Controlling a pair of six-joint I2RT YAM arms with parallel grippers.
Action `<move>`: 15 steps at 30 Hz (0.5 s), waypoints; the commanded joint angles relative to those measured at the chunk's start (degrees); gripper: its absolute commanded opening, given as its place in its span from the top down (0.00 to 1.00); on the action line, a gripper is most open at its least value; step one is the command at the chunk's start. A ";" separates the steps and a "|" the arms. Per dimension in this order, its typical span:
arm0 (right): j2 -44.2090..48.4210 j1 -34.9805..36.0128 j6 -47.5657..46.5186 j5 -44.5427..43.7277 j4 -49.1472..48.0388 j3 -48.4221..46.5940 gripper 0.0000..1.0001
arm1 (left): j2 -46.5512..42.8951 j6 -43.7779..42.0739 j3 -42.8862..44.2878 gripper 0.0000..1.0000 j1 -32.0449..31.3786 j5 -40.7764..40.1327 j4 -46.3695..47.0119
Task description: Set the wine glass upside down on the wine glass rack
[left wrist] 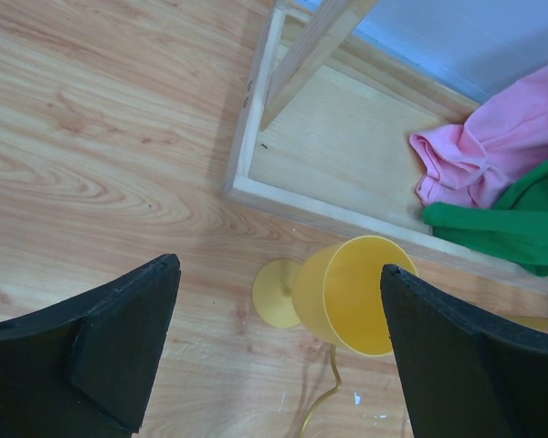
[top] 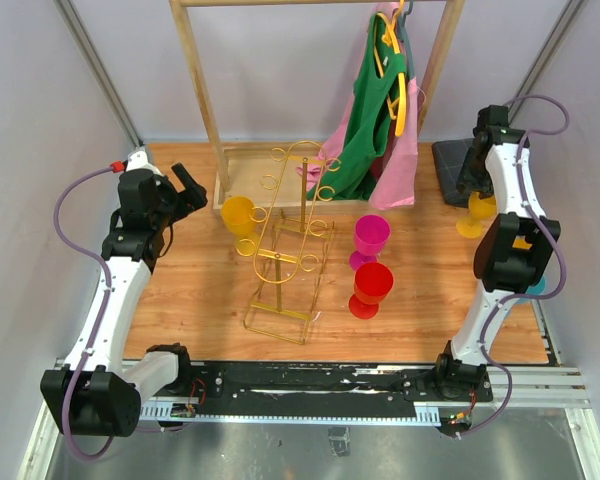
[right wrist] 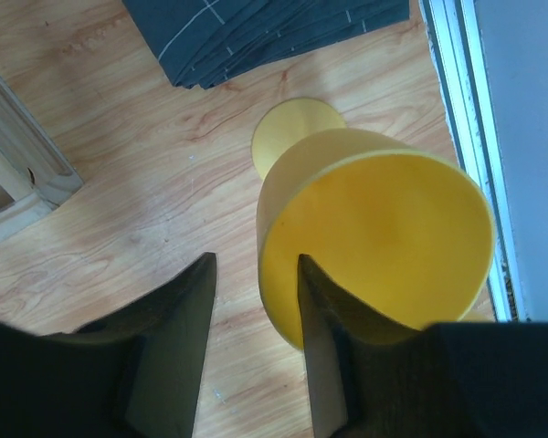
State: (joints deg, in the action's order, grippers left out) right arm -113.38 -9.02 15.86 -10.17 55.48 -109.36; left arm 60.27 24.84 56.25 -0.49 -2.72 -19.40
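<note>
- The right gripper, low in its wrist view, stands part open astride the rim of the yellow wine glass, which is at the table's right edge. One finger is inside the empty bowl and one is outside, apart from the wall.
- Risk: a pinch on the thin wall could slip or tip the glass.
- The wine glass rack, at frame centre, holds nothing.
- The left gripper gapes wide and is empty.

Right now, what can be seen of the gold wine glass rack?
The wine glass rack is a thin gold wire stand: central post, curled loop arms, rectangular wire base. It stands upright on the table, before the wooden rail frame, with no glass on it. A yellow glass stands close at its left, contact unclear; a pink glass and a red glass stand apart at its right.
</note>
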 commanded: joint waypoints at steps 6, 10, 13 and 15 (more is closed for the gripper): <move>-1.90 -0.51 0.15 -0.18 1.72 -2.61 0.80 | -0.85 -0.58 1.47 0.04 0.23 -0.35 0.33; -1.98 -0.46 0.33 -0.45 1.80 -2.37 0.95 | -0.77 -0.58 1.78 0.04 0.23 -0.07 0.16; -1.06 -0.45 0.69 -0.80 1.91 -2.51 0.99 | -0.58 -0.60 2.25 0.04 0.23 -0.09 -0.19; -0.49 -0.48 0.85 -0.26 1.91 -2.79 0.99 | -0.51 -0.71 2.45 0.04 0.23 -0.09 -0.29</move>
State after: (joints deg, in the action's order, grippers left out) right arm -114.89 -9.02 16.23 -10.13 55.75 -110.10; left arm 60.27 24.69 56.29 -0.49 -2.87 -19.51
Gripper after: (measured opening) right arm 0.022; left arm 0.959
